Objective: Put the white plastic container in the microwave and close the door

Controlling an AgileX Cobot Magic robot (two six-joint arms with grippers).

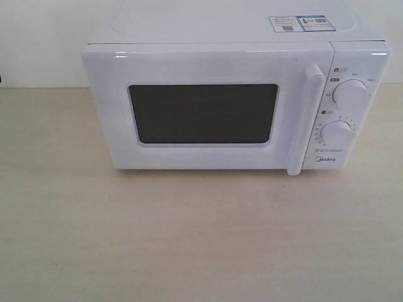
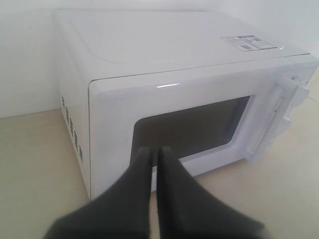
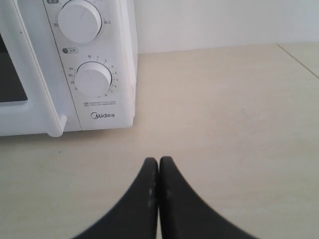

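left pincer (image 2: 153, 150) closed | right pincer (image 3: 158, 160) closed | microwave (image 1: 220, 28) door (image 1: 204, 63) shut flush | table (image 1: 201, 239) ahead

The white Midea microwave (image 1: 189, 28) stands upright, far and central; its dark-windowed door (image 1: 208, 66) is fully shut.

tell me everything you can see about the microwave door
The door is glossy white, plastic by the look, with a dark rectangular window with rounded corners and a tall white vertical handle on the edge next to the dial panel. It is shut, flush with the microwave front. Nothing touches it in the exterior view.
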